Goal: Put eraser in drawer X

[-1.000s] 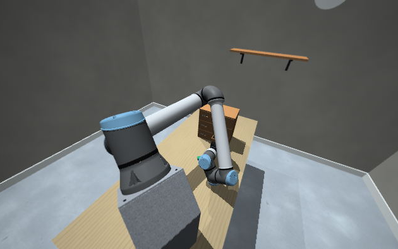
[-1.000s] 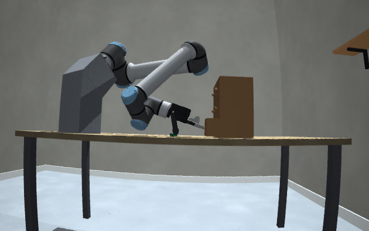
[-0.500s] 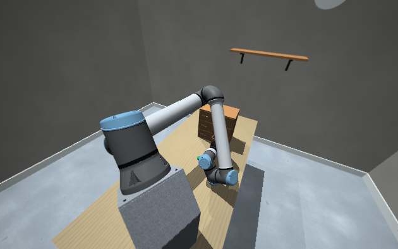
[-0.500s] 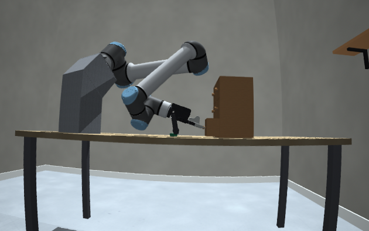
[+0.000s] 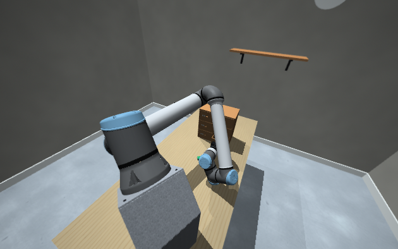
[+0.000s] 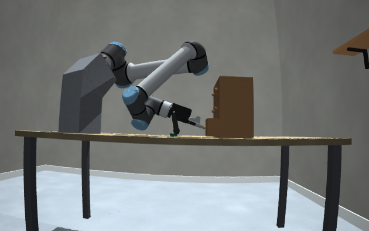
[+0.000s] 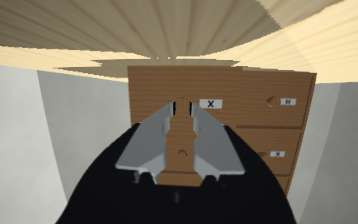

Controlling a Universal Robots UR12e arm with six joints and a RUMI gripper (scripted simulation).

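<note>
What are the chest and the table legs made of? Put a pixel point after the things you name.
The chest [image 5: 224, 111] [image 6: 236, 106] [image 7: 275, 80] looks like brown wood, maybe varnished: fine grain lines show on its side. The table legs [image 6: 30, 182] are probably painted metal: smooth, slim, nearly black, with no grain.

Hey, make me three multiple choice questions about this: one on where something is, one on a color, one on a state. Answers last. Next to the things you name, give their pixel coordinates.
1. Which row holds the X drawer [image 6: 212, 127] [image 7: 152, 95]?
A top
B middle
C bottom

2. What color is the small item [image 5: 198, 157] [image 6: 173, 135] on the table [image 5: 180, 139] [image 6: 184, 141]?
A red
B green
C yellow

3. The gripper [image 5: 213, 140] [image 6: 204, 127] [image 7: 182, 102] is:
A shut on a knob [image 7: 182, 101]
B wide open
C shut on the small item

1 C: it sits nearest the tabletop.
2 B: its green shows under the arm.
3 A: the fingertips flank the knob.
</note>
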